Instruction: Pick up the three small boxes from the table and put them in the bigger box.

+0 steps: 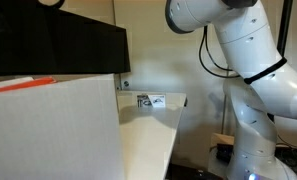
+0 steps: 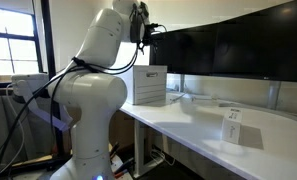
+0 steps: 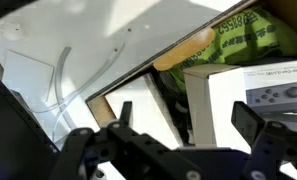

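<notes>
The bigger box [image 2: 150,85] stands on the table [image 2: 203,120], and its pale side fills the near left of an exterior view [image 1: 58,130]. My gripper [image 2: 143,30] hangs above it. In the wrist view the gripper [image 3: 186,125] is open and empty over the box's inside. Two white small boxes lie in there, one plain [image 3: 138,105] and one with a dark controller print [image 3: 273,95]. Another white small box [image 2: 233,125] stands on the table, also seen in an exterior view [image 1: 150,101]. I can see something orange-red at the top of the bigger box.
Black monitors [image 2: 238,45] [image 1: 58,45] run along the back of the table and stand close behind the bigger box. A green-yellow packet [image 3: 238,40] lies inside the box. A thin cable [image 3: 63,75] lies on the tabletop beside the box's rim [image 3: 118,80].
</notes>
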Controlling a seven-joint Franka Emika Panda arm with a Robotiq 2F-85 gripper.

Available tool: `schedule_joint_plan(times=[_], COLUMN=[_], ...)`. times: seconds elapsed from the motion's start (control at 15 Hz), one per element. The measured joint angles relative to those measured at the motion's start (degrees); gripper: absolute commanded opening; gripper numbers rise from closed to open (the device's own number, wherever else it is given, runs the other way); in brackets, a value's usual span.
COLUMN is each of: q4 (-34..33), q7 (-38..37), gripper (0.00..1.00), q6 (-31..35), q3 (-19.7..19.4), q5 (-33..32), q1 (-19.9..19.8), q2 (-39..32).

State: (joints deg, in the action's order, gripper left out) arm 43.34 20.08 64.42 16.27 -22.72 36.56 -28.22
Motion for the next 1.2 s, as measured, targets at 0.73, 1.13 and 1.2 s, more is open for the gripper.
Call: schedule_joint_plan(times=[0.73, 1.13, 1.2], q4=[1.27, 10.88, 13.2], q7=[-4.95, -6.41, -6.43], gripper=[1.0, 1.0, 1.0], q6=[-2.84, -2.78, -2.38], q3=[-6.49, -10.71, -11.35], q5=[-0.4, -0.11, 0.03], q1=[-4.72, -10.93, -12.2], q2=[3.0, 7.73, 8.91])
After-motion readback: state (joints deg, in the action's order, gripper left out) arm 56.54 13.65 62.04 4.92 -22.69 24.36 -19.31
